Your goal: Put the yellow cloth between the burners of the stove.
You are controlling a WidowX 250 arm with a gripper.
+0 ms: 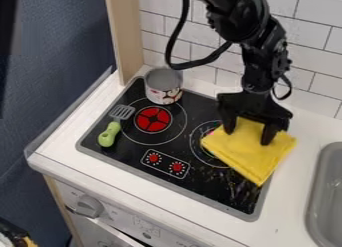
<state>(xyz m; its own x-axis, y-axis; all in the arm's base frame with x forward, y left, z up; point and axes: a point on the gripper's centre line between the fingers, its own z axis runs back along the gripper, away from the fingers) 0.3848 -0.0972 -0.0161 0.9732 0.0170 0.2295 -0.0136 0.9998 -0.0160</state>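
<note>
The black gripper point(249, 133) hangs over the right side of the stove, pointing down, with its two fingers spread apart. Under and between them lies the folded yellow cloth point(252, 153), its upper edge partly hidden by the gripper. The cloth covers part of the right burner point(200, 143) and extends past the right edge of the black stove top point(130, 156) onto the white counter. To the left is the other burner point(153, 119), with a red centre, uncovered.
A grey-rimmed pot point(163, 87) stands at the back left of the stove. Left of the red burner lies a spatula with a green handle point(109, 134). A grey sink point(327, 191) is set into the counter point(294, 191) at the right, and a tiled wall point(310, 46) rises behind.
</note>
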